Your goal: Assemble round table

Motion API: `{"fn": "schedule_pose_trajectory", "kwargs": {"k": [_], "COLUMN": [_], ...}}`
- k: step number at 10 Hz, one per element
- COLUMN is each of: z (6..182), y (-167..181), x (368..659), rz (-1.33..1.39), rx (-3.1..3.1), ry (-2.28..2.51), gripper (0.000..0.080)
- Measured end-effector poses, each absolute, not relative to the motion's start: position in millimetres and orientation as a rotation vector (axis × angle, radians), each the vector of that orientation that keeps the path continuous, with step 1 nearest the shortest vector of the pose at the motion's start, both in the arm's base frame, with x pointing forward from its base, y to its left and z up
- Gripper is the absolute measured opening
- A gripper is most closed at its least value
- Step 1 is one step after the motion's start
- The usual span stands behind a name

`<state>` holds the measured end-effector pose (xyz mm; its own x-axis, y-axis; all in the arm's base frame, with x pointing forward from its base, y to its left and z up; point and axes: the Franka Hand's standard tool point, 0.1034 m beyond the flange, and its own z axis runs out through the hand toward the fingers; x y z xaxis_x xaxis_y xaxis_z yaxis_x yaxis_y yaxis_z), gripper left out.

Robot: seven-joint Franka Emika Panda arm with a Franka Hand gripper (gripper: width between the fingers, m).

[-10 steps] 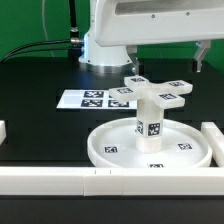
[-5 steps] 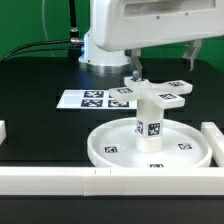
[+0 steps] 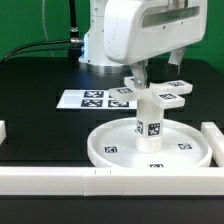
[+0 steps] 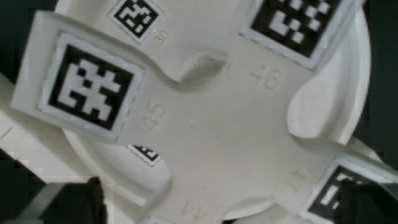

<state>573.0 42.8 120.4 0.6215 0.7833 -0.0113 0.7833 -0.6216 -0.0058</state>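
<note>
A white round disc (image 3: 150, 144) was seen near the front border bars (image 3: 60, 178), with a short post (image 3: 150, 118) standing upright at its middle. The cross-shaped piece (image 3: 160, 90) was seated on the post's top. Over the last second the gripper (image 3: 137, 77) had been turned above the cross; its fingers were apart. Lining up to grasp the cross was judged underway. The marker board (image 3: 92, 99) lay farther back, left.

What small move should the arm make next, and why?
Probably keep turning and lower the open fingers around the cross piece. It already sits on the post's top, which stands upright in the disc. The gripper is at it; its jaws are open.
</note>
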Motion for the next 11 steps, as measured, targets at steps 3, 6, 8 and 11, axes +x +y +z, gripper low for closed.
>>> {"fn": "schedule_pose_trajectory", "kwargs": {"k": [3,6,8,11], "z": [120.1,117.5,114.0,106.1], "y": [38,34,36,37], "x": [573,571,571,568], "rz": [0.031,0.046,0.054,0.08], "rx": [-2.713,-2.6,-2.621,-2.614], "ry": [-1.604,-1.793,-1.76,-1.76], "gripper": [0.0649,0.0649,0.0649,0.0649]}}
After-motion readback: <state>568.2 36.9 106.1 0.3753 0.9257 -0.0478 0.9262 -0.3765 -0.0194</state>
